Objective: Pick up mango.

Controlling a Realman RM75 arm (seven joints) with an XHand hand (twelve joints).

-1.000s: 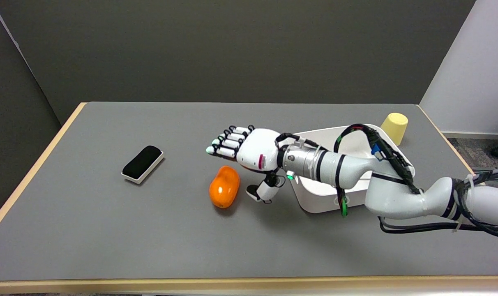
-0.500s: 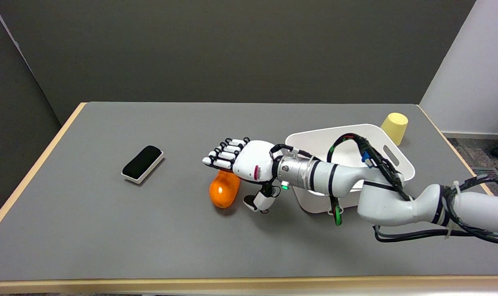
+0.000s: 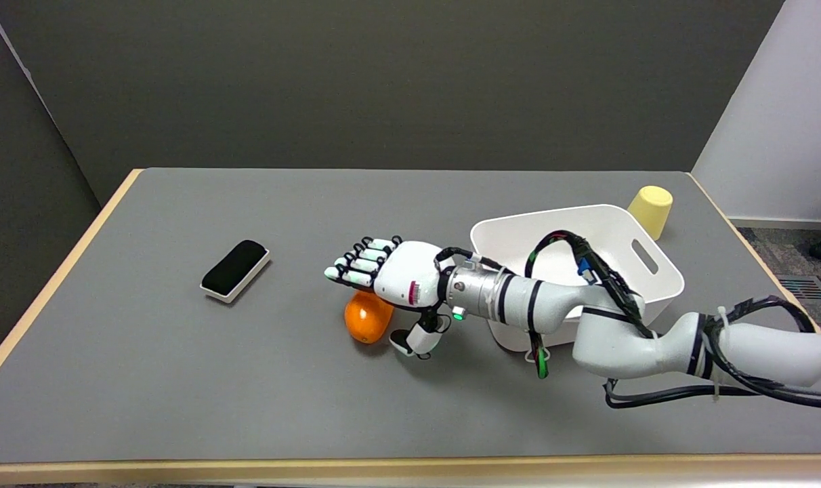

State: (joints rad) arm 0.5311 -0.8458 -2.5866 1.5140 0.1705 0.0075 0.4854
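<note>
The mango (image 3: pixel 366 323) lies on the grey desk (image 3: pixel 180 379), near its middle, orange and glossy, with its far end hidden beneath the right hand (image 3: pixel 390 281). The right hand reaches in from the lower right, palm down, directly over the mango. Its fingers (image 3: pixel 356 264) extend straight toward the left, lying close side by side above the fruit's far end and not wrapped around it. The thumb (image 3: pixel 414 337) hangs down just beside the mango's right flank; whether it touches the fruit cannot be told. The hand holds nothing, and the mango rests on the desk surface. A white bin (image 3: pixel 627 244) stands to the right, partly behind the forearm, with a slot handle in its wall. A yellow cup (image 3: pixel 651 210) stands upside down just beyond the bin's far right corner. A black-topped eraser block (image 3: pixel 235 270) lies well apart to the left.
</note>
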